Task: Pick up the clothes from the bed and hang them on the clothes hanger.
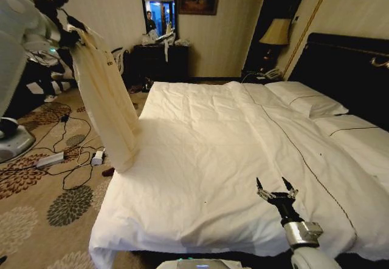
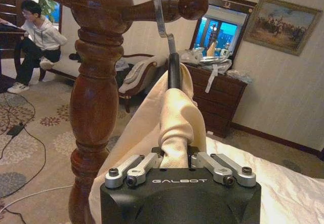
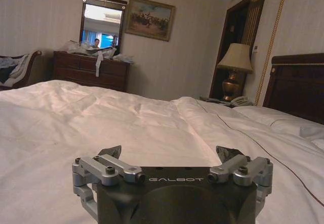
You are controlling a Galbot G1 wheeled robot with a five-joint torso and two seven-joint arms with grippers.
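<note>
The clothes, a cream sleeved shirt, hang full length beside the left edge of the bed, off the duvet. My left gripper is raised at the far left, shut on the bunched collar fabric just below the neck of the black clothes hanger. The hanger's wire hook rises against a knobbed arm of a brown wooden coat stand; whether it rests on the arm I cannot tell. My right gripper hovers open low over the bed's near part, its fingers holding nothing.
Cables and a power strip lie on the patterned carpet left of the bed. A dark dresser with a mirror stands at the far wall. Pillows, a black headboard and a lamp are at the right.
</note>
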